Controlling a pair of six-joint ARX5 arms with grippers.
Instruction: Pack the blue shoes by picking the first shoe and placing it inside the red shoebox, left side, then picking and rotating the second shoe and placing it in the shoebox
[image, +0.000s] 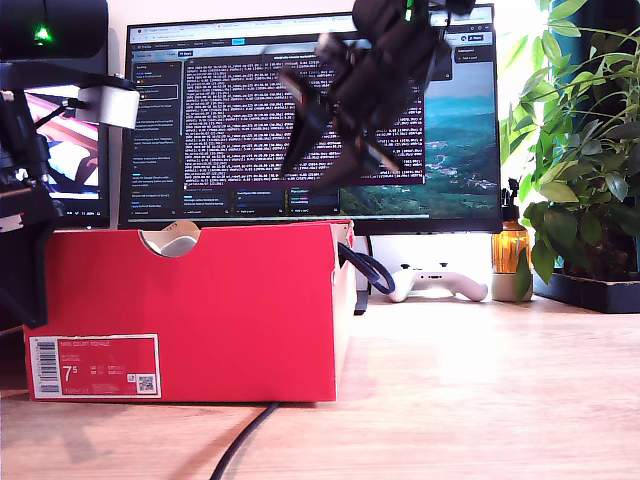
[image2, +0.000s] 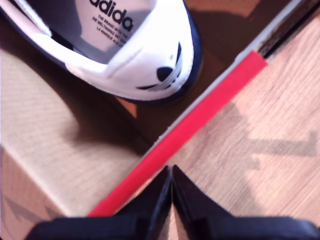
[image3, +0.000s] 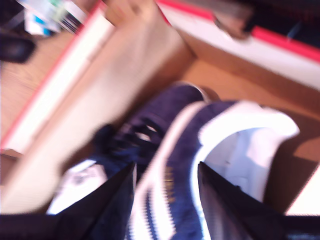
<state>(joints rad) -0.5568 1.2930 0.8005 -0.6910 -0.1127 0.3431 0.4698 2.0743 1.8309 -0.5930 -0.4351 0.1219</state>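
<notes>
The red shoebox stands on the wooden table, its barcode label facing the camera. White shoe lining shows through the notch in its top edge. In the first wrist view, the white heel of a blue shoe lies inside the box, and my first gripper is shut and empty over the red rim. My second gripper is open above a navy shoe with white stripes inside the box. In the exterior view it is the blurred second gripper high over the box.
A monitor stands behind the box. At the exterior view's right are a white game controller, an amber bottle and a leafy plant. A black cable crosses the table in front. Another arm stands at the exterior view's left.
</notes>
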